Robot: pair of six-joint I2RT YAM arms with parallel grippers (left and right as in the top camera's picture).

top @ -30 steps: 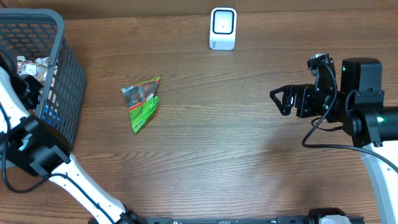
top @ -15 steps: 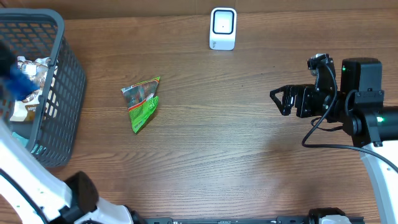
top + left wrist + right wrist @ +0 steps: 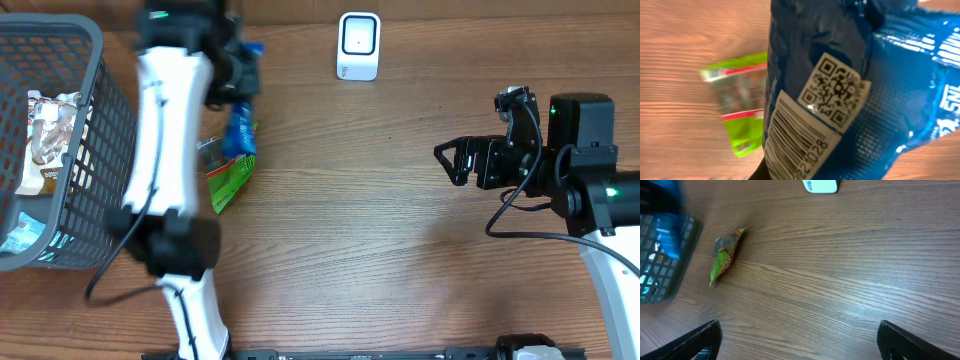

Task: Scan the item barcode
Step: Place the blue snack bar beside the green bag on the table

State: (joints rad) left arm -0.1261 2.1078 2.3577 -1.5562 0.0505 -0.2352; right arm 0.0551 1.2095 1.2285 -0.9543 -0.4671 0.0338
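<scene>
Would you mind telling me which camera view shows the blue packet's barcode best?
The left wrist view: the barcode and a square code label show near the middle of the frame. Overhead shows only the blue packet, blurred, no barcode; the right wrist view just a blue smear.

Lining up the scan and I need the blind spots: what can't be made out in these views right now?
- Left hand: overhead, motion-blurred; in the left wrist view the blue packet covers the grip.
- Barcode: left wrist, cut off by the bottom edge.
- Scanner: right wrist, cut off by the top edge.
- Green packet: overhead, partly covered by the blue packet.
</scene>
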